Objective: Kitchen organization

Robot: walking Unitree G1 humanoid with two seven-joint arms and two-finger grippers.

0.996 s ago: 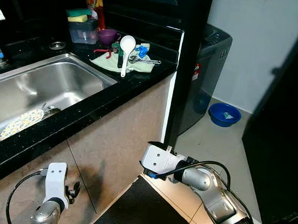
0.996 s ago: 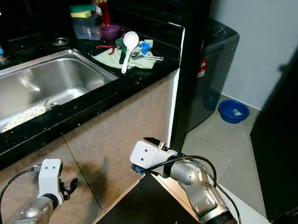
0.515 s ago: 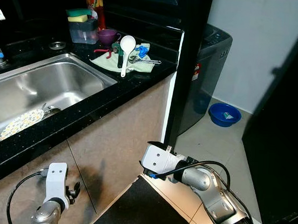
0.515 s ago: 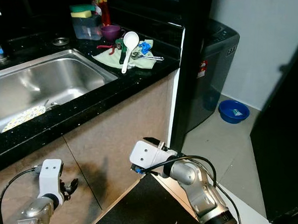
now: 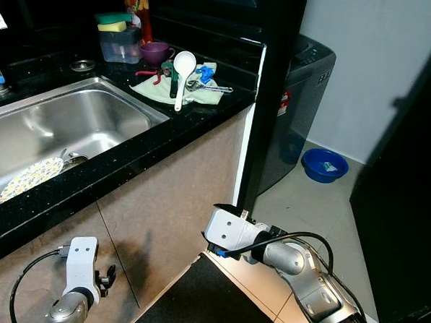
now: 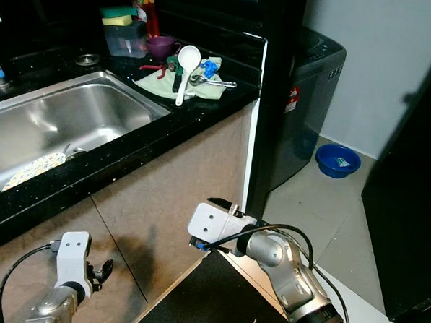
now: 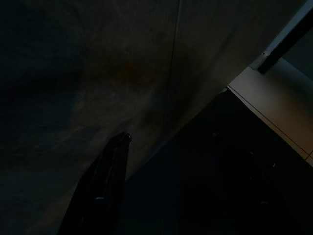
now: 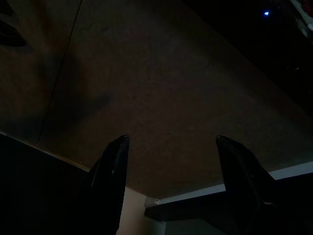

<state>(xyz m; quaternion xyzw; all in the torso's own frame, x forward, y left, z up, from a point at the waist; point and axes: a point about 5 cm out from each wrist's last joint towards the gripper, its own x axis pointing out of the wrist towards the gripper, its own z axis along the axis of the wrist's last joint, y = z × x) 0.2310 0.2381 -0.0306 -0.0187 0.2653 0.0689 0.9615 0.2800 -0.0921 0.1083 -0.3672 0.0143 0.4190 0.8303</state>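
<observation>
Black speckled stone made up the bench (image 5: 166,133), with a steel sink (image 5: 95,119) set into it. A patterned plate (image 5: 30,178) was seen lying down in the sink basin at the near-left end. Toward the far right end of the bench, a pale green cloth (image 5: 161,90) was spread out, and a white ladle (image 5: 182,69) was laid across it with its bowl pointing away from the robot. Some small utensils (image 5: 205,81), one with blue on it, were piled on the cloth just beside the ladle. Behind the cloth a purple cup (image 5: 157,53) was spotted, and next to that a clear container (image 5: 120,44) with a green and yellow sponge (image 5: 113,21) resting on top.

Both arms were held low in front of the beige cabinet doors (image 5: 177,196) under the bench. The right gripper (image 8: 168,147) was pointed at the cabinet front with its two fingers spread well apart and nothing between them. The left gripper (image 7: 110,181) was caught in a really dark wrist view, only one finger could be made out, so whether it was apart or together couldn't be told.

Off on the floor by a dark appliance (image 5: 305,101), a blue bowl (image 5: 324,165) was sitting well apart from everything else.
</observation>
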